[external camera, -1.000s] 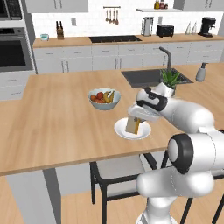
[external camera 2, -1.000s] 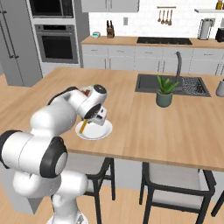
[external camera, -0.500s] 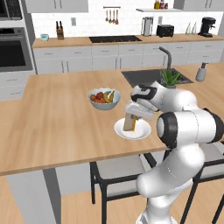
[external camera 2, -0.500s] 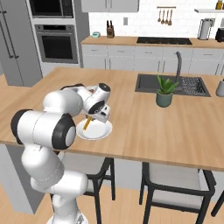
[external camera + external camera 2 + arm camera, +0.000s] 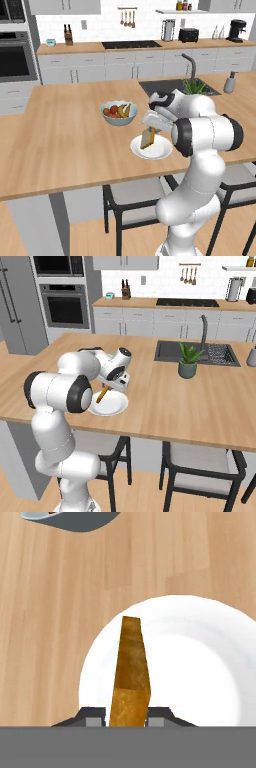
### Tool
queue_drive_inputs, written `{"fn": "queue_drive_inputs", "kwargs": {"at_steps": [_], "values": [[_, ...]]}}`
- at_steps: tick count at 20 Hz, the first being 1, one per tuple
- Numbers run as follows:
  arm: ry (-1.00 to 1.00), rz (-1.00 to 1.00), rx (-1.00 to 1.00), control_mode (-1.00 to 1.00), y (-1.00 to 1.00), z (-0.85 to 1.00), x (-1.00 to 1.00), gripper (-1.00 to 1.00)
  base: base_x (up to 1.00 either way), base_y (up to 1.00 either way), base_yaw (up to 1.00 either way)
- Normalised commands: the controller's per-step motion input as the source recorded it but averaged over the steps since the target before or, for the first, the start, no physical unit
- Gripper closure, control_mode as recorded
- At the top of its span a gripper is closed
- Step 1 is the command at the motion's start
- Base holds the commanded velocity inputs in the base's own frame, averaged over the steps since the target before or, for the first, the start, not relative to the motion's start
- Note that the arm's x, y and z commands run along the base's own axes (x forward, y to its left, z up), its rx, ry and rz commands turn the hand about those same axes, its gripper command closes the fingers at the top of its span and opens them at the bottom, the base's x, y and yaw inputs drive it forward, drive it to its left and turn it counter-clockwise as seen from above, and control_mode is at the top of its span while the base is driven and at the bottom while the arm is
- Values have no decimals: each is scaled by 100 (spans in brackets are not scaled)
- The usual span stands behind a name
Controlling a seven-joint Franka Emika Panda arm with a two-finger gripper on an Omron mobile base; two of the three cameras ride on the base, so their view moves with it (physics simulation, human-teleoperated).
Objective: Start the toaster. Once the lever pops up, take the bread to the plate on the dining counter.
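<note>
My gripper (image 5: 151,130) hangs over the dining counter (image 5: 65,130), shut on the bread (image 5: 147,138). The slice is tan with a brown crust and stands on edge, its lower end at or just above the white plate (image 5: 163,149). From the hand, the bread (image 5: 131,672) runs upward between both dark fingertips (image 5: 92,717) of the gripper (image 5: 129,718), over the plate (image 5: 200,662). From the right base, the gripper (image 5: 106,388), bread (image 5: 102,394) and plate (image 5: 114,404) sit near the counter's front edge. The black toaster (image 5: 188,34) stands on the back counter.
A pale fruit bowl (image 5: 119,112) sits just behind and left of the plate, its rim (image 5: 70,519) at the top of the hand view. A potted plant (image 5: 188,361) and the sink (image 5: 200,351) lie to the right. Black stools (image 5: 130,200) stand under the counter's front edge.
The arm's elbow and upper links have swung up and closer to the counter. The hand and the bread have stayed over the plate.
</note>
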Motion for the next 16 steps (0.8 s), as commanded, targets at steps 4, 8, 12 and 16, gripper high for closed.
{"fn": "queue_drive_inputs", "kwargs": {"at_steps": [4, 8, 12, 16], "values": [[0, 0, 0, -100, 0, -10, 0, -100, 0, 0, 0], [0, 0, 0, -100, 0, -10, -14, -100, 0, 0, 0], [-4, -2, 0, -100, 0, 1, -28, -100, 0, 0, 0], [0, -3, 0, -100, -8, 19, -35, -100, 0, 0, 0]]}}
